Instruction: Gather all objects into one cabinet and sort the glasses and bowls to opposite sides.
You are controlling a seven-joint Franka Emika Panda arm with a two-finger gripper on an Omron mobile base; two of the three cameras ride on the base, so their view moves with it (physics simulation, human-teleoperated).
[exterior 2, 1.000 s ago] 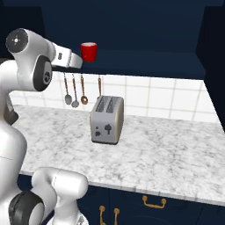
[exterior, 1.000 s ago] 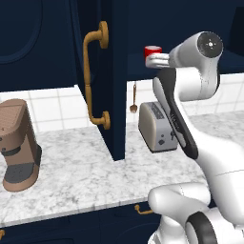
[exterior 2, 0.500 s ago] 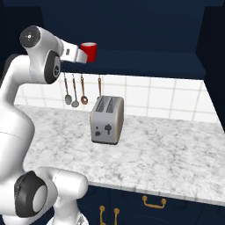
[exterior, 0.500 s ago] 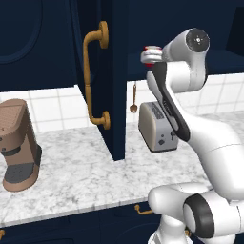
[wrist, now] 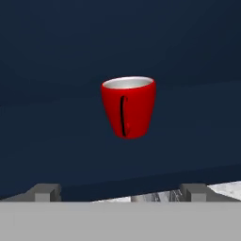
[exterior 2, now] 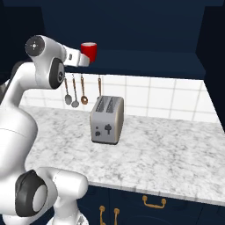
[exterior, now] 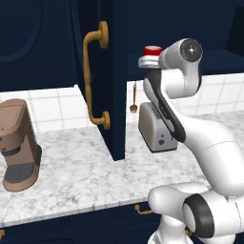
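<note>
The red tapered cup [wrist: 128, 107] stands upright in the dark opening of the navy cabinet [exterior: 117, 95], level with my hand. It also shows as the red cup [exterior: 152, 50] and the red cup [exterior 2: 88, 51]. My gripper [wrist: 120, 190] is open, its fingertips [wrist: 45, 192] spread wide and short of the cup, nothing between them. From the base cameras the gripper [exterior 2: 81, 57] sits right beside the cup. The tan bowl and the light-blue vessels are out of view.
The cabinet door [exterior: 114, 119] stands open with its curved brass handle [exterior: 92, 81]. A silver toaster [exterior 2: 107, 119] sits on the marble counter [exterior 2: 167, 154] below my hand, with utensils [exterior 2: 74, 90] hanging on the tiled wall. A brown coffee machine [exterior: 18, 143] stands at the left.
My arm's upper joints have shifted slightly. The red cup stays at the same spot and my hand stays close to it.
</note>
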